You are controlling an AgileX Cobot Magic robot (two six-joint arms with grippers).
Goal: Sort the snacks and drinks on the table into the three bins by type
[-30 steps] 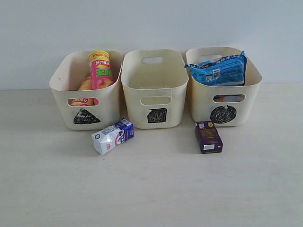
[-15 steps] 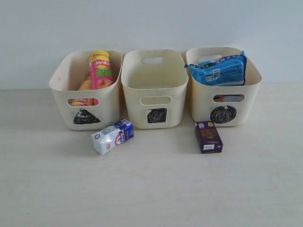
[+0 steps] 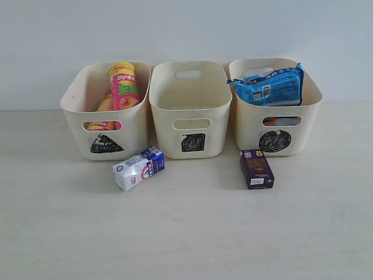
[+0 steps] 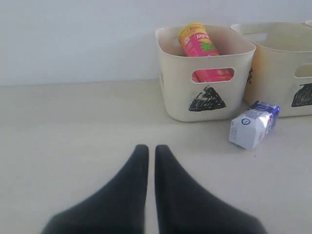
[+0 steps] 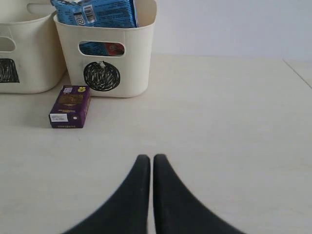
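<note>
On the desk [image 3: 186, 233], before three bins, lie two drink cartons: the white-blue carton [image 3: 139, 168] near the triangle bin [image 3: 73, 131], the purple carton [image 3: 257, 169] by the circle bin [image 3: 309, 125]. Two chip cans [image 3: 123, 87] stand in the triangle bin and one blue bag [image 3: 269, 86] fills the circle bin. So the empty-looking square bin [image 3: 169, 111] is for drinks, I judge. My left claw [image 4: 147, 152] and right claw [image 5: 146, 162] are both pressed together, pinching nothing.

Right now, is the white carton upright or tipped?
Tipped: the white carton lies on its long side on the table.
</note>
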